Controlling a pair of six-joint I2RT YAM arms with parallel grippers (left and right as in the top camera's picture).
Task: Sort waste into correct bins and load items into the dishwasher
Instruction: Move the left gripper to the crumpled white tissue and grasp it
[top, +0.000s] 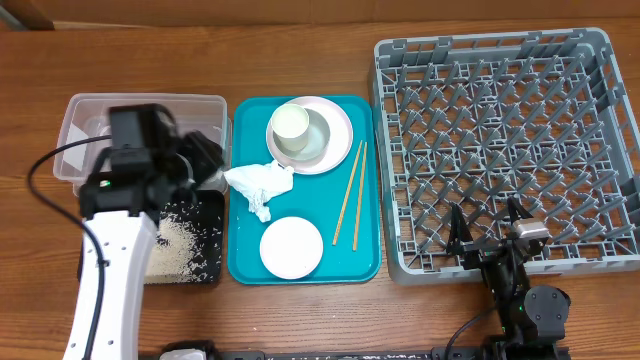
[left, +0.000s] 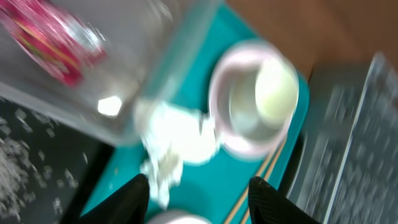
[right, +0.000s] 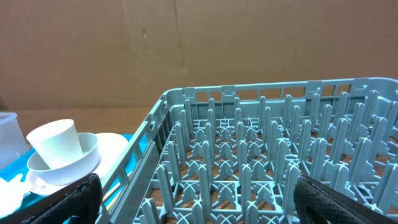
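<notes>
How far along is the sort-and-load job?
Done: red sauce packet lies in the clear tub; rice is on the black tray. In hand: nothing; left pincer open near the napkin, right pincer open at the dish rack, which is empty. Left: napkin, cup, bowl, large plate, small plate, chopsticks, all on the teal tray.

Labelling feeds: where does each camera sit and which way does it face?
Overhead: above the table, facing straight down on tub, black tray, teal tray, rack; left arm and right arm show.
Left wrist: over the tub's edge, looking down at napkin, cup, bowl; blurred; left end effector, open, at bottom.
Right wrist: low at the rack's near edge, looking level across it; right end effector, open, at bottom corners.
Shared: cup in bowl appears in all three.
</notes>
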